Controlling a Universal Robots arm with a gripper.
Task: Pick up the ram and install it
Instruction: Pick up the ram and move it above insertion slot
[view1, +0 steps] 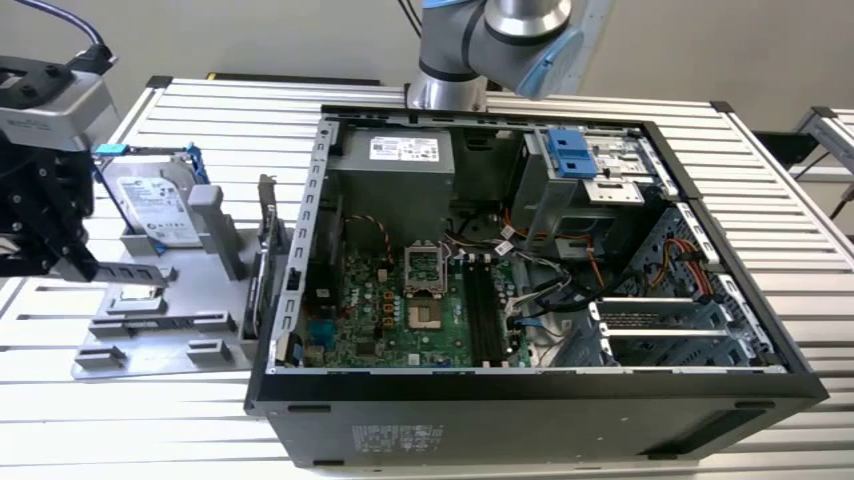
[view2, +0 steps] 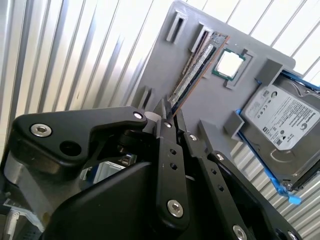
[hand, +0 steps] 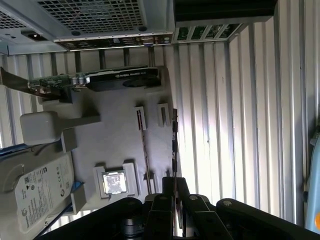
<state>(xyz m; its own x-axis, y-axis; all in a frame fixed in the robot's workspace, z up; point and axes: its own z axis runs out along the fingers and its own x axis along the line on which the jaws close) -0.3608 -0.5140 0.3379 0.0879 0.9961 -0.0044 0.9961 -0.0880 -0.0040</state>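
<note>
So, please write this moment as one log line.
hand: shut on ram end | place: at gray tray | install: not done

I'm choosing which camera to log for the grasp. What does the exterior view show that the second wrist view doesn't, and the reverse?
Exterior view: the open case with its motherboard, and a card standing on the holder. Second wrist view: the ram, one end clamped in the gripper. Both: the gripper, the holder, the hard drive and the square chip.
</note>
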